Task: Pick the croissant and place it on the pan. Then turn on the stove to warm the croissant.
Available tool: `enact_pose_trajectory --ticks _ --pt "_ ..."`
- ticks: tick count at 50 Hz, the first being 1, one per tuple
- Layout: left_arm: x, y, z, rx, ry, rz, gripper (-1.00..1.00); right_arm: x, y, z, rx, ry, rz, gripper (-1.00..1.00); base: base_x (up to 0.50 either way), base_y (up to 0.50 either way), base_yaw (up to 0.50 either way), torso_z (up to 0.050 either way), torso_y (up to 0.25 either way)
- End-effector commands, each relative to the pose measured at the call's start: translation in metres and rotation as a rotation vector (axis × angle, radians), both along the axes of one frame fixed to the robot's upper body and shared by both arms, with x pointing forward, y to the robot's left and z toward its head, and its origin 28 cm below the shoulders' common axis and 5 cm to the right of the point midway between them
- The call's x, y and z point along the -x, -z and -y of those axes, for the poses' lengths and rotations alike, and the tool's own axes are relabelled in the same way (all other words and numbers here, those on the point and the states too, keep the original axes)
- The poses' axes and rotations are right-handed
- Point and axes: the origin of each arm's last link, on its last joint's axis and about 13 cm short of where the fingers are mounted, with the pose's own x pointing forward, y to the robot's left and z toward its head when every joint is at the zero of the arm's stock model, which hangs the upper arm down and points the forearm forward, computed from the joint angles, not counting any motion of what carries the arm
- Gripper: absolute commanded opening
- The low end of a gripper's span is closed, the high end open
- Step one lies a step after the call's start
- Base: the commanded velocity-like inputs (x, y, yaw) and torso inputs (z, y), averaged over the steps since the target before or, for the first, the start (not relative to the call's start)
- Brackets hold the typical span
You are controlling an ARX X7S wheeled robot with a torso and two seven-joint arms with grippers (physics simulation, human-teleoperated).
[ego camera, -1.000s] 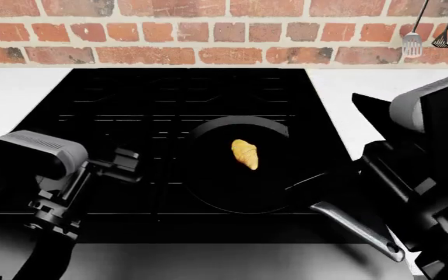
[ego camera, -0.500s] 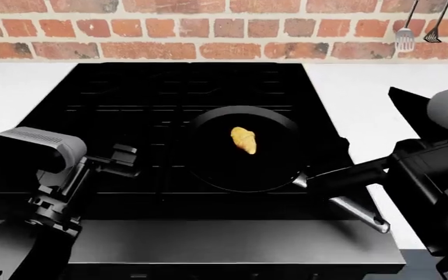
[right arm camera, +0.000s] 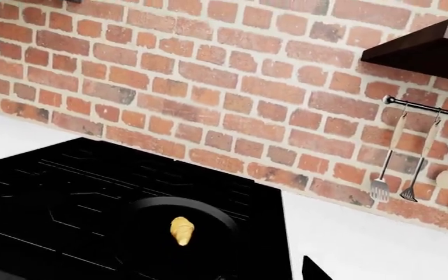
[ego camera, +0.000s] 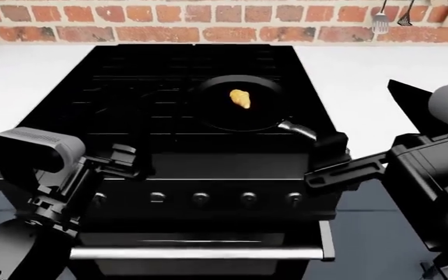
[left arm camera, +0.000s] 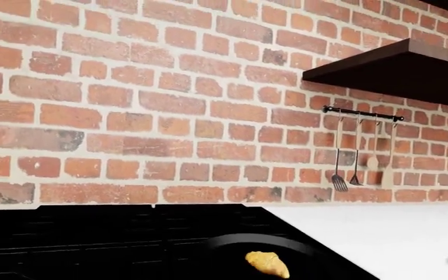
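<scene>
The croissant (ego camera: 240, 98) lies inside the black pan (ego camera: 265, 119) on the stove (ego camera: 130, 87), right of the middle. The pan's grey handle (ego camera: 298, 129) points toward the stove's front right. My right gripper (ego camera: 325, 160) hangs open and holds nothing, just in front of the handle's end, above the row of silver knobs (ego camera: 200, 199). My left gripper (ego camera: 129, 162) is open and holds nothing, over the stove's front left edge. The left wrist view shows the croissant (left arm camera: 268, 263) in the pan (left arm camera: 224, 259). The right wrist view shows the croissant (right arm camera: 182, 231) and pan (right arm camera: 146, 233) too.
White counter (ego camera: 21, 76) flanks the stove on both sides. A brick wall (ego camera: 170, 29) stands behind. Utensils (right arm camera: 410, 186) hang from a rail under a dark shelf (right arm camera: 426, 52) at the right. A silver bar handle (ego camera: 200, 252) runs below the knobs.
The head view has drawn back and tipped down, so the stove's front, knobs and bar handle now show. The croissant stays in the pan. Both grippers keep their places in the picture.
</scene>
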Motion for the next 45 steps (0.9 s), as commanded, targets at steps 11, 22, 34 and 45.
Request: enact_pose_trajectory --ticks 11,22,34,45 --pt "0.000 -0.001 -0.001 0.065 0.008 -0.029 1.00 -0.001 0.003 -0.001 -0.005 -0.017 0.018 1.00 -0.32 0.00 0.00 0.000 0.000" --pt "-0.002 0.001 0.000 0.109 -0.033 -0.038 1.00 -0.002 0.011 -0.003 -0.030 -0.030 0.051 1.00 0.00 0.00 0.00 -0.005 0.000" --pt "-0.009 0.011 0.000 0.068 -0.149 0.097 1.00 0.000 0.028 -0.006 -0.070 -0.016 0.174 1.00 0.00 0.00 0.00 -0.050 0.000" --pt "-0.005 0.013 0.003 0.063 -0.184 0.165 1.00 0.001 0.045 -0.005 -0.092 -0.023 0.196 1.00 0.00 0.00 0.00 -0.050 0.000"
